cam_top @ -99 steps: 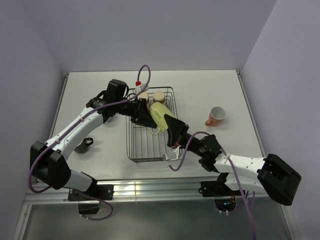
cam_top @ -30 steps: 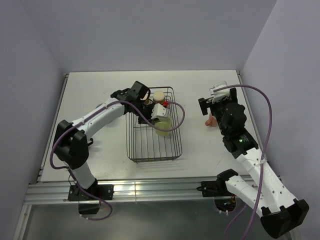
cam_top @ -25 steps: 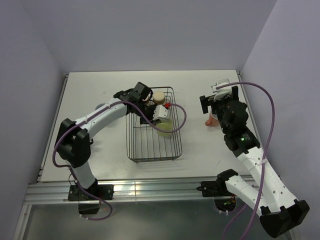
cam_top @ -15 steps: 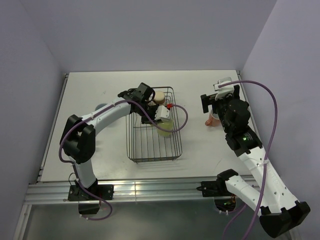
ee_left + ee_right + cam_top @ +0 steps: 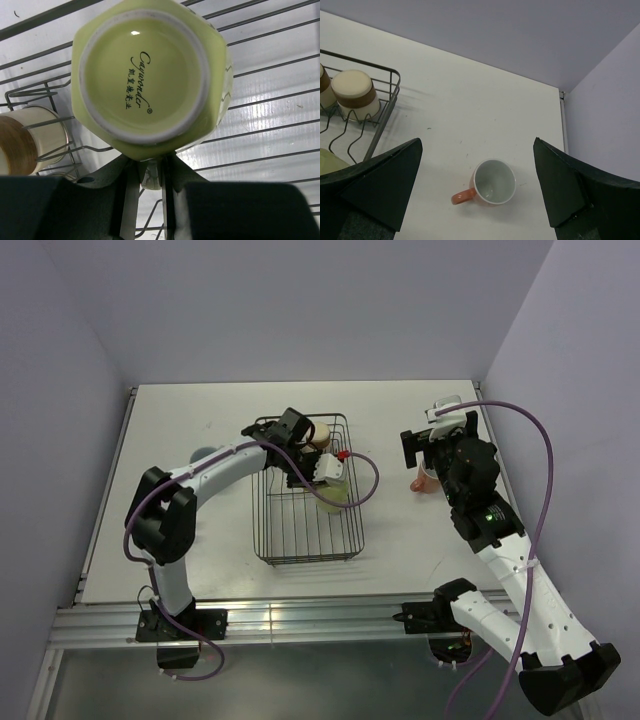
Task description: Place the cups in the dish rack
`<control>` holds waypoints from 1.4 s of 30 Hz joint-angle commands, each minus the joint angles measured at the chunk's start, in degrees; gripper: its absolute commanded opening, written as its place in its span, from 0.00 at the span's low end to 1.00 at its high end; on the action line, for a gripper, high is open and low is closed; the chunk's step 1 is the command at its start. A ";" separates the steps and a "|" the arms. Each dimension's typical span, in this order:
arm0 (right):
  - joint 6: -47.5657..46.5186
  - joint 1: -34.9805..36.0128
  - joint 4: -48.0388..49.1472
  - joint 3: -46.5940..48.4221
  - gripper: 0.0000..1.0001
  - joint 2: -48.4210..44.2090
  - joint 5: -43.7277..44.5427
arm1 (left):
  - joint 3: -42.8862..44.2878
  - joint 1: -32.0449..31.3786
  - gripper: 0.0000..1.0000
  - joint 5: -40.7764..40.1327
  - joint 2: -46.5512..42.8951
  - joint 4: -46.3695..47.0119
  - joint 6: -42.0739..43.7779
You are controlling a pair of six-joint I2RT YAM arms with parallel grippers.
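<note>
My left gripper (image 5: 150, 167) is shut on the handle of a pale yellow mug (image 5: 147, 75). It holds the mug upside down over the floor of the black wire dish rack (image 5: 290, 540). In the top view the mug (image 5: 332, 496) hangs by the rack's right side. Two tan tumblers (image 5: 356, 93) stand inverted in the rack's far end. A salmon-pink mug (image 5: 493, 182) stands upright on the table, handle to the left. My right gripper (image 5: 477, 150) hovers open above it, fingers wide on either side.
A pale blue-grey cup (image 5: 204, 453) peeks out from behind the left arm on the table left of the rack. The right wall (image 5: 600, 125) meets the table close to the pink mug. The left arm's purple cable (image 5: 365, 480) loops over the rack's right rim.
The left arm has eased the yellow mug down into the rack. The right gripper has opened and moved across to over the pink mug.
</note>
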 commanded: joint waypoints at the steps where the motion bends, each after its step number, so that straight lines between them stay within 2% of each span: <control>1: 0.41 -0.41 0.60 2.19 1.00 -0.27 -0.49 | 1.65 -0.76 0.02 2.01 -0.83 4.54 1.75; 8: 0.50 -0.41 0.42 2.19 1.00 -0.19 -0.93 | 0.68 -0.85 0.07 1.57 -0.39 5.95 1.66; 21: 0.50 -0.41 0.51 1.93 1.00 0.08 -1.28 | -1.69 -0.94 0.11 0.69 -0.04 8.68 1.92; 24: 0.59 -0.41 0.51 1.75 1.00 0.08 -1.46 | -2.13 -0.94 0.16 0.08 -0.04 9.12 2.19; 28: 0.50 -0.41 0.59 1.66 1.00 0.08 -1.72 | -2.92 -1.02 0.33 -0.54 -0.31 9.82 2.36; 34: 0.67 -0.41 0.68 1.66 1.00 0.25 -2.08 | -3.36 -0.94 0.45 -1.42 -0.48 10.78 2.10; 42: 0.94 -0.41 0.24 1.57 1.00 0.08 -2.78 | -2.75 -1.03 0.48 -0.54 -3.11 9.21 1.75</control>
